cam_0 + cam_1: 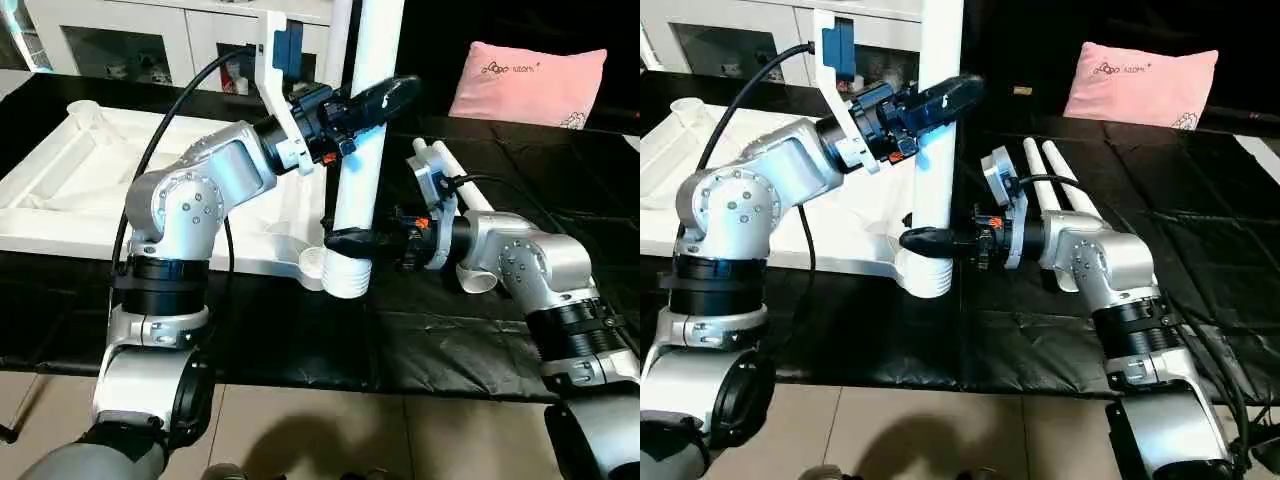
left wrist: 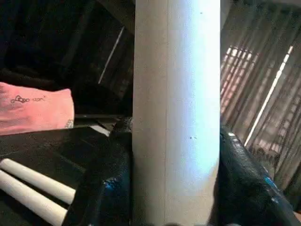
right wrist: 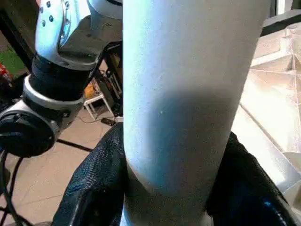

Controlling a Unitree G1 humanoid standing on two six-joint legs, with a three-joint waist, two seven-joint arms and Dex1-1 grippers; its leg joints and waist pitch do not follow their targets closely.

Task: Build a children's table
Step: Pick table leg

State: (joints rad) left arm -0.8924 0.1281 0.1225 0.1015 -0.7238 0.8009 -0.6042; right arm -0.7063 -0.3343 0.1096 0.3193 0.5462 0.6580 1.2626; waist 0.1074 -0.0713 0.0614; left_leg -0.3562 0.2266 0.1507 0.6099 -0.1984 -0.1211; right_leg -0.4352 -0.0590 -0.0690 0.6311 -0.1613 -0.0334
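You have the white tube leg (image 1: pixel 362 150) held upright at the centre of the head view, its foot in the air, clear of the round corner socket (image 1: pixel 345 275) at the near corner of the upturned table top (image 1: pixel 60 185), which fills the left of the frame on the black cloth (image 1: pixel 450 340). Your left gripper (image 1: pixel 372 100) pinches the leg high up, one black finger on each side. Your right gripper (image 1: pixel 350 240) clamps it low, just above the foot. Two spare legs (image 1: pixel 1060 195) lie side by side right of centre, partly behind your right forearm. The pink pillow (image 1: pixel 528 85) sits at the upper right, well apart. The white cabinet (image 1: pixel 150 40) runs along the upper left behind the table top.
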